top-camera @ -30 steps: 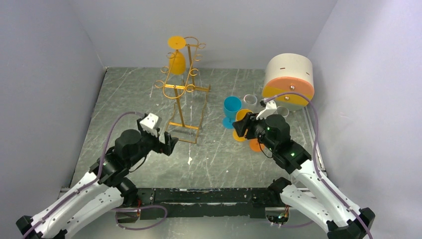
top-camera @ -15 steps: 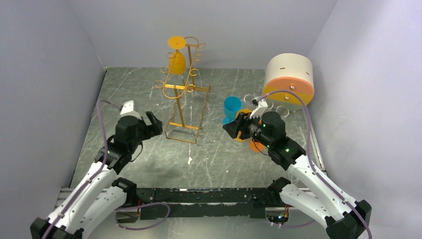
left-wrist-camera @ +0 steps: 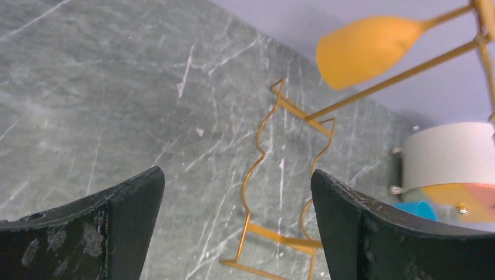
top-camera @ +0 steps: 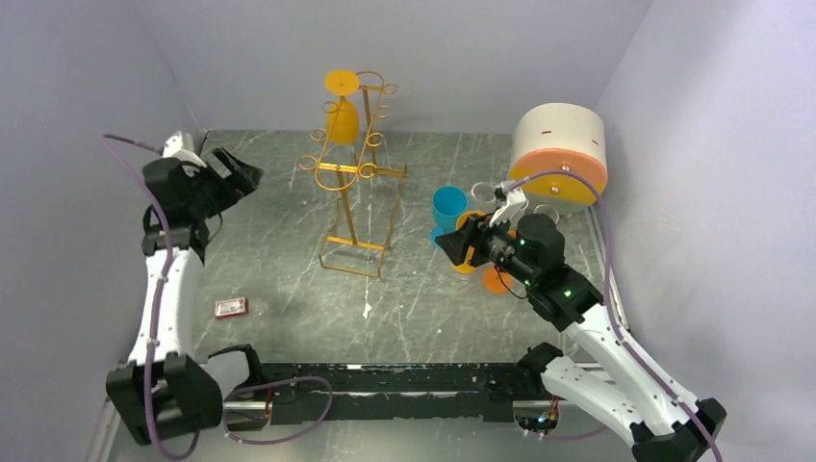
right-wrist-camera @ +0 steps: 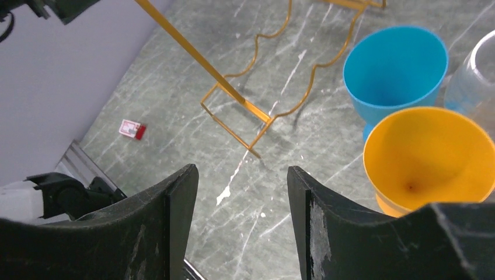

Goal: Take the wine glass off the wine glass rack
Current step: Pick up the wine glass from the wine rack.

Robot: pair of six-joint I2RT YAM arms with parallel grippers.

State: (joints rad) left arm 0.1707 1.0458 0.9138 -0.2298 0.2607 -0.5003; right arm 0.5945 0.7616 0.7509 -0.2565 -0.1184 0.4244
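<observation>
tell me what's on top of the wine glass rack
One orange wine glass hangs upside down from the top hooks of the wine glass rack, foot up, bowl below. The other hooks look bare. How its foot seats is unclear.

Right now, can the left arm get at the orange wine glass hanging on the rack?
Probably yes: the left gripper is open and aimed at the orange wine glass, with nothing visible between them.
</observation>
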